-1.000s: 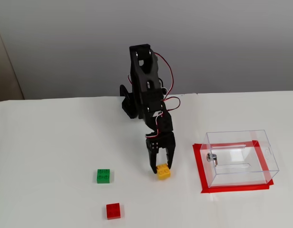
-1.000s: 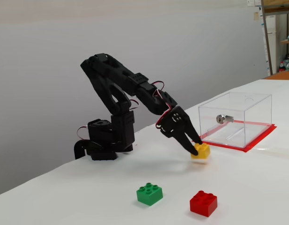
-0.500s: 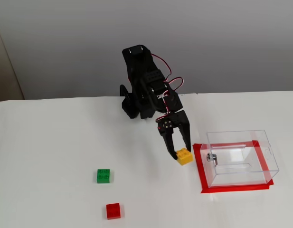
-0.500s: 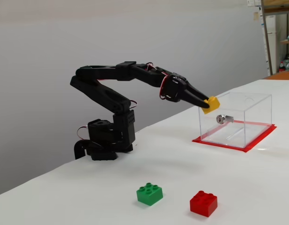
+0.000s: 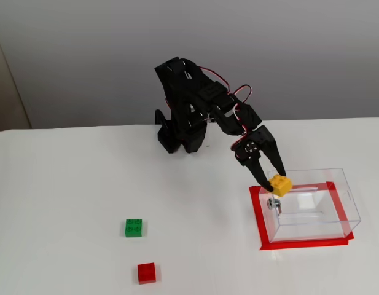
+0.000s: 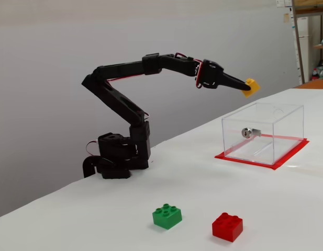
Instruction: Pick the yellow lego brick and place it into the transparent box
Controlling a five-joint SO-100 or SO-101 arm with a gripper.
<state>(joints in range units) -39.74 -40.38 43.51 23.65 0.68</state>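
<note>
No readable text, labels, brands or numbers anywhere.

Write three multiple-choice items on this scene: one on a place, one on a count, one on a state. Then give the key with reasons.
1. Where is the yellow lego brick?
A. On the table
B. In the air above the transparent box
C. Inside the box

2. How many bricks lie on the table?
A. One
B. Two
C. Three

3. The gripper jaws are:
A. Wide open, empty
B. Shut on the yellow brick
C. Shut on the red brick

Key: 1 B, the side fixed view shows it held clear above the box. 2 B, only the green brick and red brick rest there. 3 B, the yellow brick sits between the jaw tips.
</note>
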